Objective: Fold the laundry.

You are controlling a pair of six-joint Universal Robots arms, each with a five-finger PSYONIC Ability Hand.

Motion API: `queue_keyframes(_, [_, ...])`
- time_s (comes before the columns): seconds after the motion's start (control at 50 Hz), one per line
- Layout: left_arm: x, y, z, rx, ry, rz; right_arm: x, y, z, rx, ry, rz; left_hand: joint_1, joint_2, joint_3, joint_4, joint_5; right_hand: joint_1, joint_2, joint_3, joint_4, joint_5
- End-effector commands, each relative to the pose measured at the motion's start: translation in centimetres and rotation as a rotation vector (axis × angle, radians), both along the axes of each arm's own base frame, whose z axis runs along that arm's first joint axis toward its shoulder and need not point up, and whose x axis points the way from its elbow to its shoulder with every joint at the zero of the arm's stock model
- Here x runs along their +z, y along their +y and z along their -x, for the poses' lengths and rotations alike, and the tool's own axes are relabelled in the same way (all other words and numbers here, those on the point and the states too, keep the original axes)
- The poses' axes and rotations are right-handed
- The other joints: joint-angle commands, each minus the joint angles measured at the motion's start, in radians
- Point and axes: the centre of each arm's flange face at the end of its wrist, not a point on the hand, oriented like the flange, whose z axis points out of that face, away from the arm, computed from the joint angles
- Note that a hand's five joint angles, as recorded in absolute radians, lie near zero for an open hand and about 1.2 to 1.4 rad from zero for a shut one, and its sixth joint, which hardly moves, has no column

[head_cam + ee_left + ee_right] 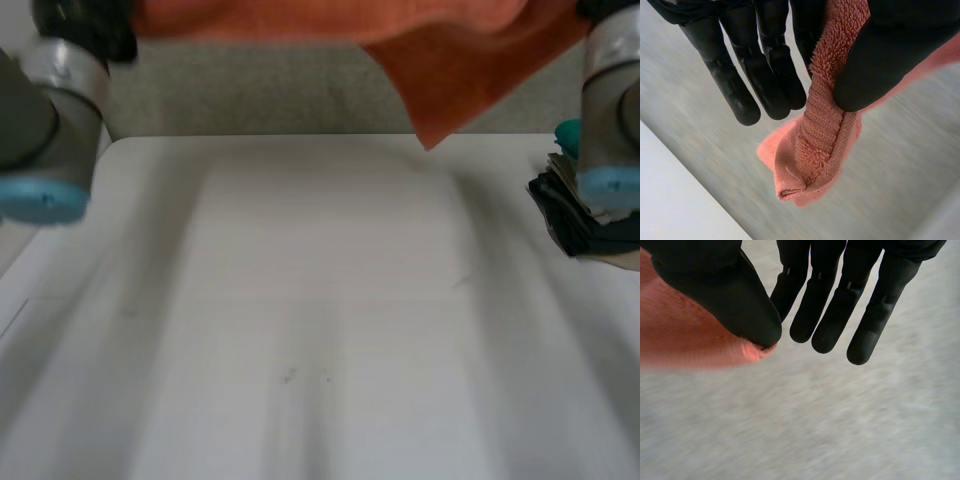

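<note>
An orange terry towel (pixel 450 70) hangs stretched high over the far edge of the white table (pixel 320 300), with one corner drooping toward it. In the left wrist view, my left hand (pixel 765 65) pinches a bunched hemmed corner of the towel (pixel 815 150) between thumb (pixel 885 55) and fingers. My right hand (pixel 830 305) clamps another corner of the towel (pixel 685 335) under its thumb (pixel 725 290) against the fingers. Both arms rise at the table's far corners, the left hand (pixel 85 25) and right hand (pixel 600 8) up at the cloth's upper edge.
A stack of folded dark and beige cloths (pixel 585 215) lies at the table's right edge, behind my right arm. A grey wall stands beyond the table's far edge.
</note>
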Motion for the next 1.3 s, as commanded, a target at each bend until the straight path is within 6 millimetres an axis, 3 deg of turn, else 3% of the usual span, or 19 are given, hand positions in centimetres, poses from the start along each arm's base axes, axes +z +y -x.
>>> queue_keyframes(0.02, [-10.4,0.5,-0.6,0.006,-0.092,-0.285,-10.3,0.2,-0.4,0.039,0.111,-0.319,0.290,0.198,0.203,0.194,0.239,0.269,0.209,0.202,0.196,0.205])
queue_keyframes(0.1, [-15.8,0.9,-0.8,0.008,-0.135,-0.424,-16.2,0.9,-0.2,0.061,0.147,-0.504,0.290,0.198,0.203,0.194,0.239,0.269,0.209,0.202,0.196,0.205])
queue_keyframes(0.16, [-18.0,1.6,-1.0,0.006,-0.159,-0.490,-19.4,1.6,0.1,0.060,0.159,-0.622,0.290,0.198,0.203,0.194,0.239,0.269,0.209,0.202,0.196,0.205])
queue_keyframes(0.26, [-20.6,3.5,-2.3,0.019,-0.195,-0.599,-21.5,2.9,0.9,0.058,0.172,-0.719,0.103,0.011,0.016,0.007,0.052,0.269,0.209,0.202,0.196,0.205])
queue_keyframes(0.32, [-20.4,4.3,-3.0,0.029,-0.196,-0.619,-22.3,3.8,1.0,0.065,0.183,-0.755,-0.029,-0.121,-0.117,-0.125,-0.080,0.269,0.209,0.202,0.196,0.205])
queue_keyframes(0.36, [-19.7,4.8,-3.6,0.031,-0.193,-0.626,-22.5,4.2,1.1,0.067,0.188,-0.764,-0.147,-0.239,-0.234,-0.242,-0.198,0.269,0.209,0.202,0.196,0.205])
queue_keyframes(0.52, [-18.9,4.7,-5.8,-0.012,-0.165,-0.647,-22.5,4.7,2.1,0.070,0.187,-0.785,-0.229,-0.322,-0.317,-0.325,-0.280,0.269,0.209,0.202,0.196,0.205])
queue_keyframes(0.72, [-20.7,3.9,-6.6,-0.059,-0.151,-0.704,-22.8,5.0,2.2,0.072,0.189,-0.797,-0.206,-0.298,-0.293,-0.302,-0.257,0.269,0.209,0.202,0.196,0.205])
queue_keyframes(0.9, [-22.5,3.2,-6.1,-0.105,-0.151,-0.713,-23.0,5.1,2.4,0.066,0.190,-0.806,-0.200,-0.292,-0.287,-0.296,-0.251,0.269,0.209,0.202,0.196,0.205])
queue_keyframes(1.02, [-23.0,3.0,-5.7,-0.153,-0.148,-0.710,-23.2,5.4,2.4,0.066,0.193,-0.816,0.067,-0.026,-0.021,-0.029,0.016,0.269,0.209,0.202,0.196,0.205])
queue_keyframes(1.04, [-22.9,2.9,-5.7,-0.159,-0.146,-0.701,-23.3,5.4,2.4,0.067,0.194,-0.818,0.277,0.184,0.189,0.181,0.225,0.269,0.209,0.202,0.196,0.205])
queue_keyframes(1.1, [-22.9,2.8,-5.7,-0.157,-0.147,-0.688,-23.3,5.5,2.5,0.062,0.194,-0.821,0.290,0.198,0.203,0.194,0.239,0.269,0.209,0.202,0.196,0.205])
queue_keyframes(1.2, [-21.8,2.9,-5.9,-0.143,-0.142,-0.673,-23.4,5.7,2.6,0.058,0.194,-0.827,0.290,0.198,0.203,0.194,0.239,0.269,0.209,0.202,0.196,0.205])
queue_keyframes(1.26, [-19.3,3.4,-6.1,-0.138,-0.140,-0.627,-22.4,6.0,2.8,0.055,0.201,-0.812,0.290,0.198,0.203,0.194,0.239,0.269,0.209,0.202,0.196,0.205])
queue_keyframes(1.3, [-17.4,4.8,-6.4,-0.134,-0.139,-0.604,-21.5,6.2,2.9,0.055,0.202,-0.805,0.290,0.198,0.203,0.194,0.239,0.269,0.209,0.202,0.196,0.205])
